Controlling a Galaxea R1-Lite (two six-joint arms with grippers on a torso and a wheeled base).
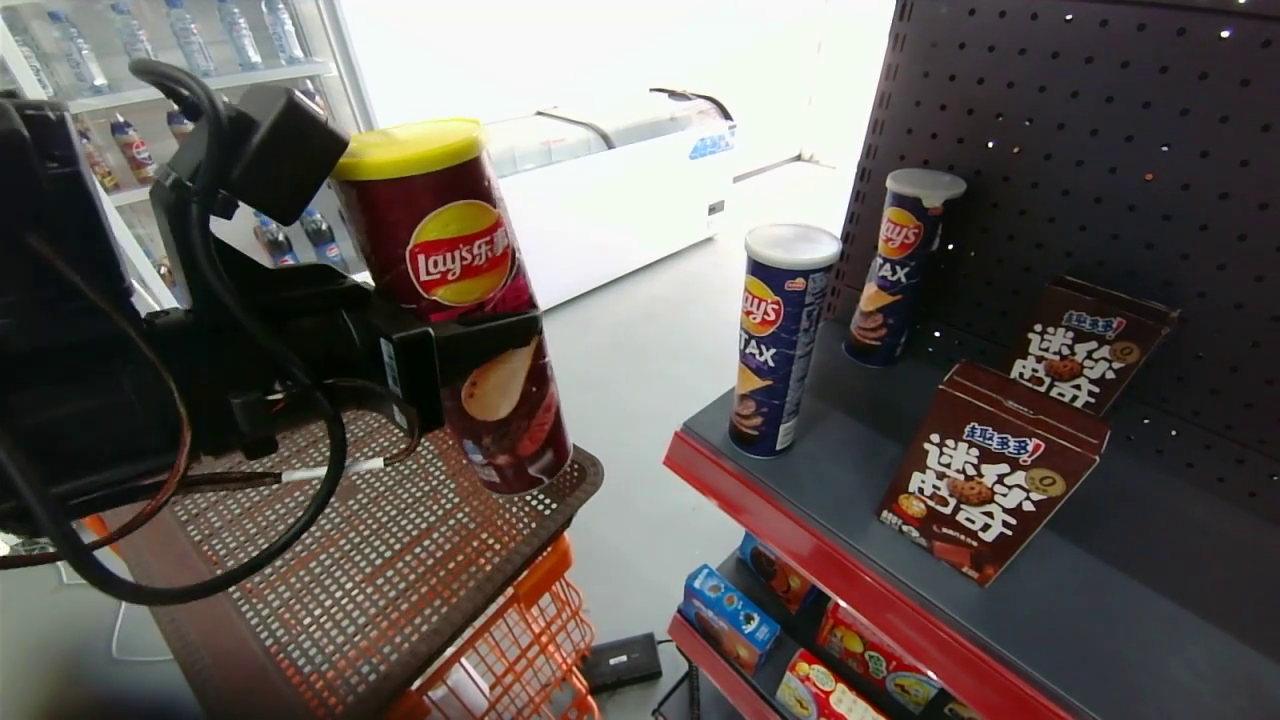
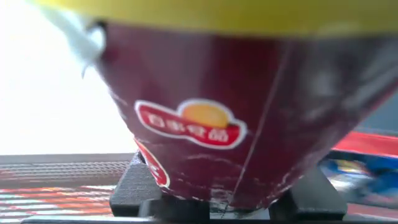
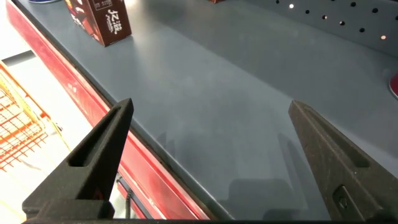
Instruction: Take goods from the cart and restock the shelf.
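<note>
The red chips can [image 1: 440,230], yellow-lidded, is gripped at mid-height by the left end effector [image 1: 495,350], the fingers clamped on either side of it. From the left wrist, the can is seen pinched between two dark pads [image 2: 134,186]. It is held slightly tilted, with its base over the right-hand corner of the brown perforated tray [image 1: 400,560] that lies on top of the orange cart [image 1: 510,650]; whether base and tray touch cannot be told.

Across the aisle, the right end effector [image 3: 211,168] is held over the shelf [image 3: 236,93], just inside its red front edge, with the fingers spread wide and nothing between them.

On that shelf's top level, the near blue can [image 1: 780,340] is stood upright close to the front edge at the left end. The front cookie box [image 1: 985,480] is propped further along, set back from the front edge. Behind them, the far blue can [image 1: 900,265] and the rear cookie box [image 1: 1085,345] are placed at the back edge, against the pegboard [image 1: 1100,120].

One level down, a blue box [image 1: 730,615] and other packets are lined along the lower front edge.

Beyond, a white chest freezer [image 1: 620,180] and a drinks cooler [image 1: 150,60] are seen.
</note>
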